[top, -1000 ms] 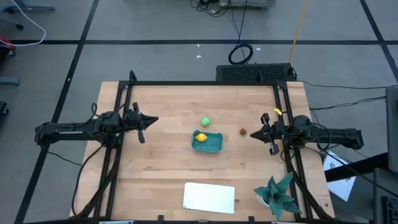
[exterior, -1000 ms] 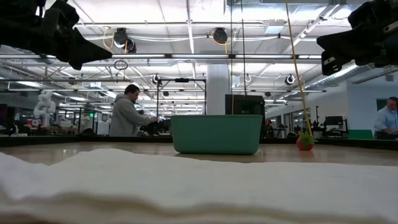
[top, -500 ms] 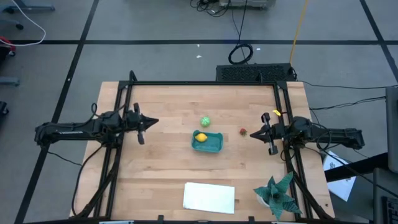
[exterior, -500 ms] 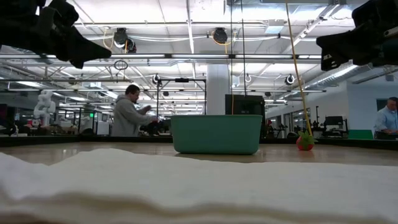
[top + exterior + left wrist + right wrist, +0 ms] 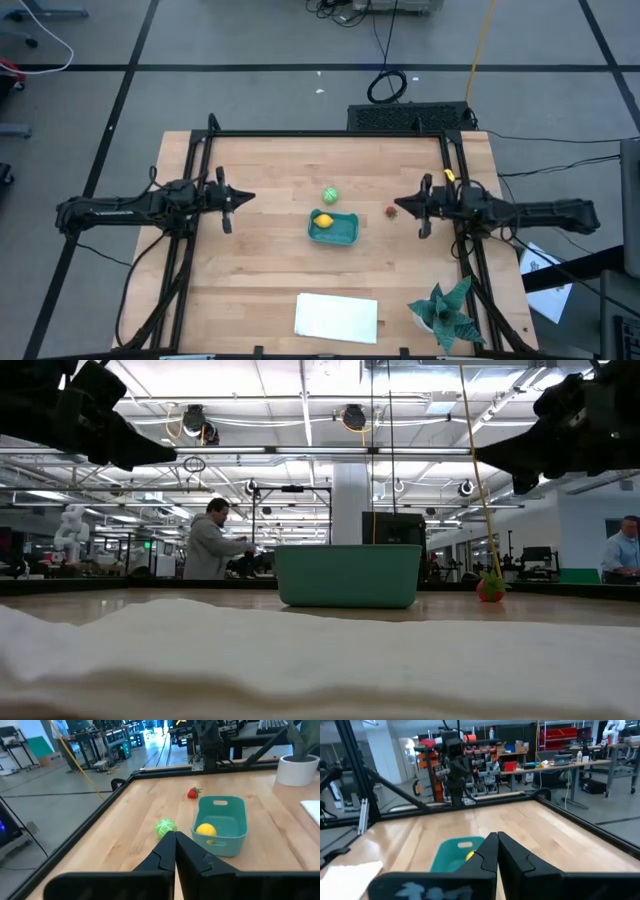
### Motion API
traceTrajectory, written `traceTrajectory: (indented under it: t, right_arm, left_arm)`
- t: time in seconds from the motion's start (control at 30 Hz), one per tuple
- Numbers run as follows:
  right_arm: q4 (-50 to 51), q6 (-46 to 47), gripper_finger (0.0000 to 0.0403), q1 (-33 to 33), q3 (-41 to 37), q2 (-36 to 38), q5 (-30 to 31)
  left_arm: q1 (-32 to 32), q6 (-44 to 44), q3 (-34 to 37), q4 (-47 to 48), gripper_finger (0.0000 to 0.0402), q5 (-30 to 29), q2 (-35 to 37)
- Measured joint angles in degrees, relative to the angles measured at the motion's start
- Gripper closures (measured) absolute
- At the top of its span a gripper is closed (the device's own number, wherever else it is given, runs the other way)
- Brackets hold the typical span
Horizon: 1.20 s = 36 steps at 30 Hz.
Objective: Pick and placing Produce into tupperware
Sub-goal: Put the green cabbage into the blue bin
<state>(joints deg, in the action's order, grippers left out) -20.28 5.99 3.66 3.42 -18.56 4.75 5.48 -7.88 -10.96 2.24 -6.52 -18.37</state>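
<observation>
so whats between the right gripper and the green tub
The small red piece lies between the right gripper and the tub, close by the gripper, in the high view.

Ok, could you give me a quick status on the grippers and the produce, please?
Left gripper shut, parked left of tub. Right gripper shut, beside red piece. Lemon in tupperware; green ball on table. Nothing in the way.

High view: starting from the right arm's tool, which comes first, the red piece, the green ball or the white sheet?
From the right tool:
1. Red piece, right beside its tip.
2. Green ball, toward the table's middle, behind the tub.
3. White sheet, at the near edge.
</observation>
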Motion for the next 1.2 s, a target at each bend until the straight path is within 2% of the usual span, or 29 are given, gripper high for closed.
traceTrajectory:
  t: [0.23,0.53,1.0,1.2]
  right_arm:
    - [-11.24,2.28,0.0403,0.00,0.30,-9.40,-0.30]
    - [-11.76,2.33,0.0403,1.56,6.71,-21.33,0.39]
    - [-10.57,3.37,0.0403,5.44,21.99,-37.79,-0.43]
    - [-8.12,3.41,0.0403,8.82,28.18,-43.17,-5.50]
  left_arm:
    - [0.00,-1.69,0.00,1.31,0.0379,0.00,0.00]
    - [0.00,-2.31,0.00,1.09,0.0400,0.00,0.00]
    - [0.00,-2.16,0.00,1.02,0.0376,0.00,0.00]
    - [0.00,-2.12,-0.01,1.02,0.0376,0.00,0.00]
